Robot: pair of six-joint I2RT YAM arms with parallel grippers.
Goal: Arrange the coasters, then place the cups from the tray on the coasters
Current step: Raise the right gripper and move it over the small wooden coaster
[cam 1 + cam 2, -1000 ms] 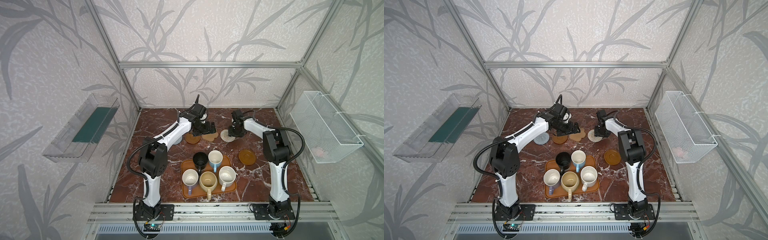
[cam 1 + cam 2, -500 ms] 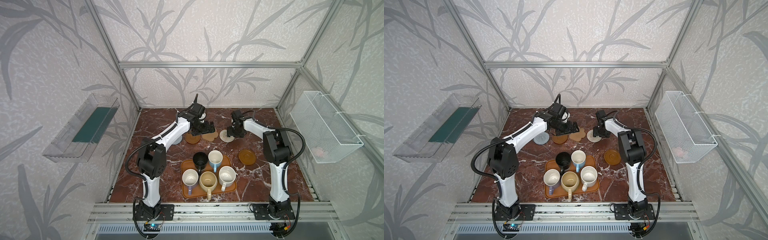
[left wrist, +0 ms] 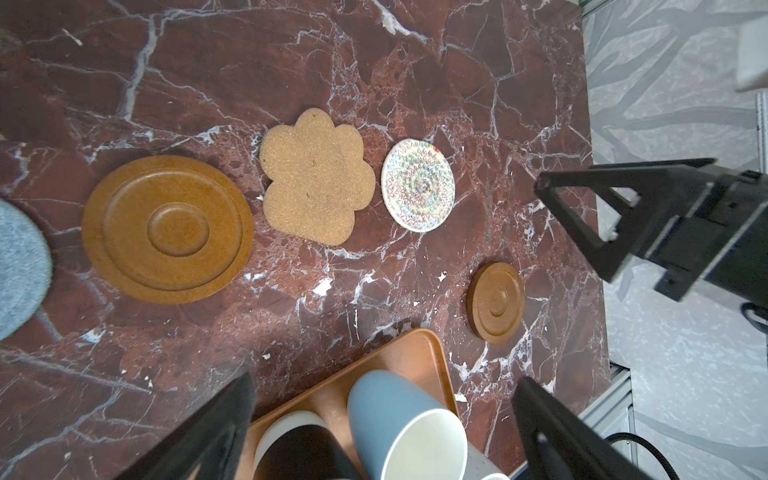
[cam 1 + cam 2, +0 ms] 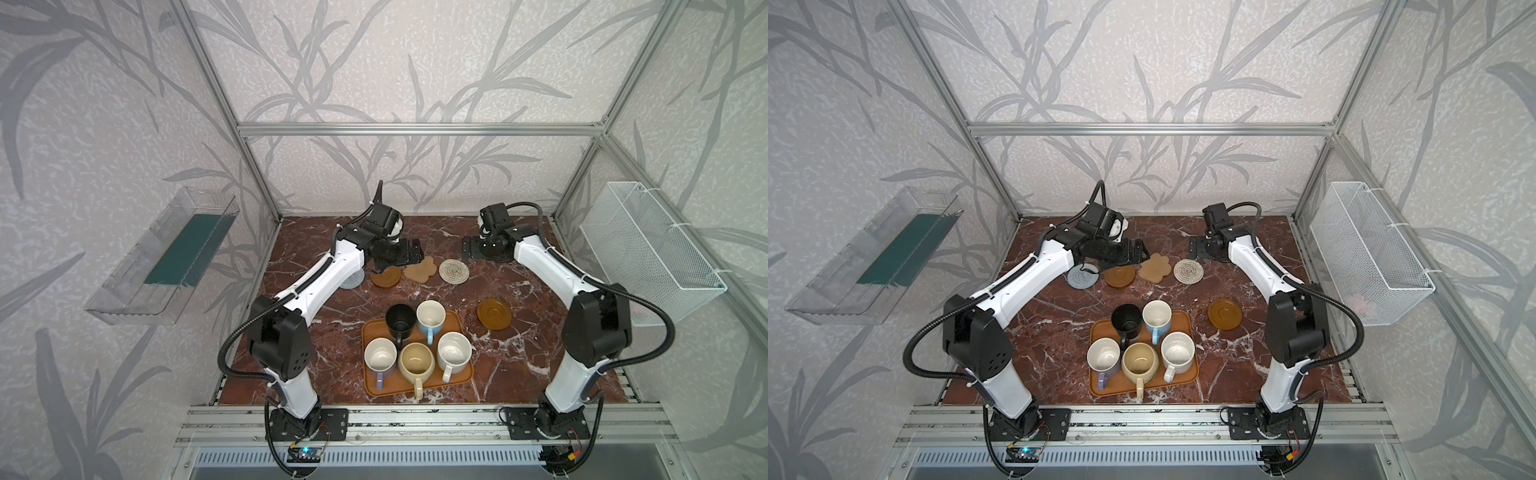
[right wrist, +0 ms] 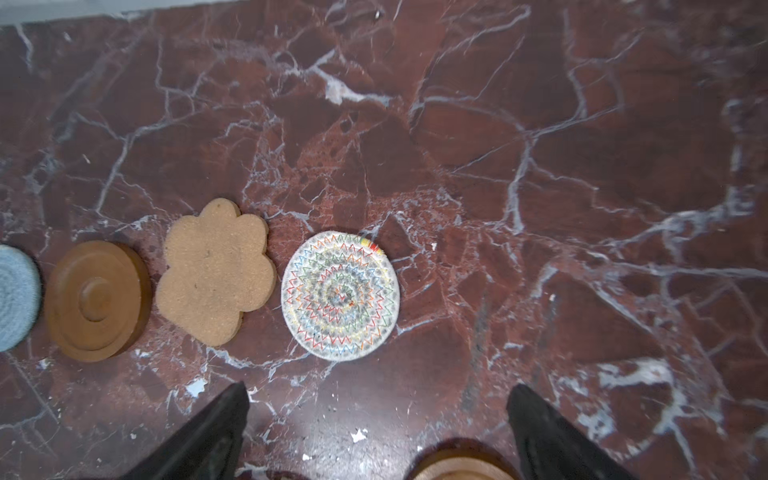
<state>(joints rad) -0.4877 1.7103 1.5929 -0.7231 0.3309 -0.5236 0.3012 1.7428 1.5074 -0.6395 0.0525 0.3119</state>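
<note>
Four coasters [image 4: 420,269] sit in a row near the counter's [image 4: 332,332] far edge. A fifth disc [image 4: 493,314] lies apart, rightward. The cups [image 4: 416,360] crowd the tray [image 4: 392,388] near the front edge. The left pincer [image 4: 405,254] and the right pincer [image 4: 469,248] gape wide and empty, outstretched by the row.

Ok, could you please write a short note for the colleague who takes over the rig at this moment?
Left gripper: open, empty, by the far row.
Right gripper: open, empty, near the cream woven coaster.
Far row: grey woven coaster, brown disc, flower coaster, cream woven coaster.
The second brown disc lies apart, on the right arm's side of the tray.
All five cups stand on the tray.
Done: four coasters lined up.
Left: add the fifth coaster to the row, then put each cup on a coaster.
</note>
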